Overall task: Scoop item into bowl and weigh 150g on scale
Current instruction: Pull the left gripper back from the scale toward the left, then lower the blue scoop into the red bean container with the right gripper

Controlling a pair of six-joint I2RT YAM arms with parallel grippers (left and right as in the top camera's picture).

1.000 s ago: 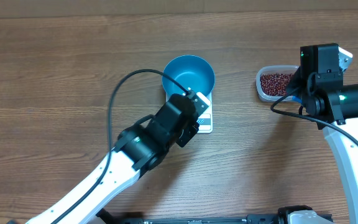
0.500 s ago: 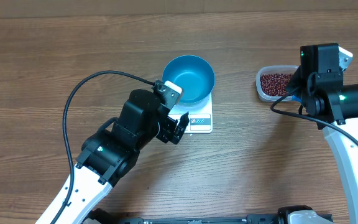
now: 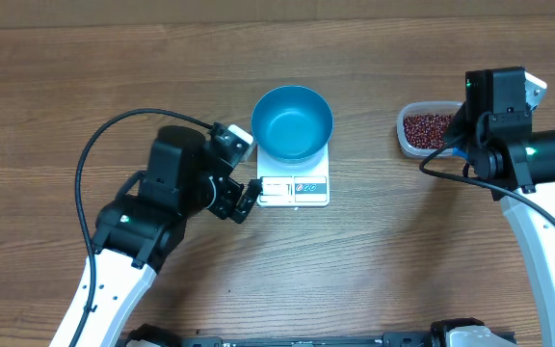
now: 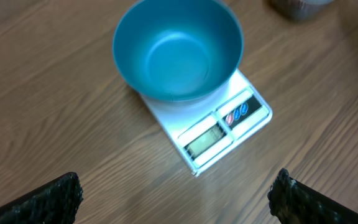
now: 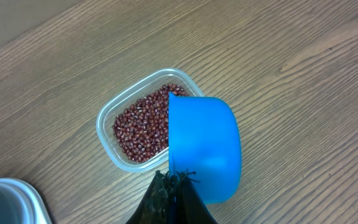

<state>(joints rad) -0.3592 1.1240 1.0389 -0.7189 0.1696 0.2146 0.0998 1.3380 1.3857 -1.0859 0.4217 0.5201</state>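
The round blue bowl [image 3: 292, 123] [image 4: 178, 50] stands empty on the white scale [image 3: 297, 190] [image 4: 229, 124]. My left gripper [image 3: 245, 195] [image 4: 176, 202] hovers open just left of the scale's front, with nothing between its fingers [image 4: 48, 199]. Red-brown beans [image 5: 143, 121] [image 3: 428, 126] fill a clear plastic tub [image 5: 104, 134] at the right. My right gripper [image 5: 176, 183] is shut on the handle of a small blue scoop [image 5: 204, 149]. The scoop hangs over the tub's near right edge, underside towards the camera. In the overhead view the arm hides those fingers.
The left arm's black cable [image 3: 123, 130] loops over the table to the left of the bowl. The right arm's body [image 3: 523, 159] stands beside the tub. Bare wooden table [image 3: 374, 260] surrounds the scale and tub.
My left gripper has opened and pulled back to the left, off the scale's front edge. The scale's display strip is now uncovered. The right arm and scoop have not moved.
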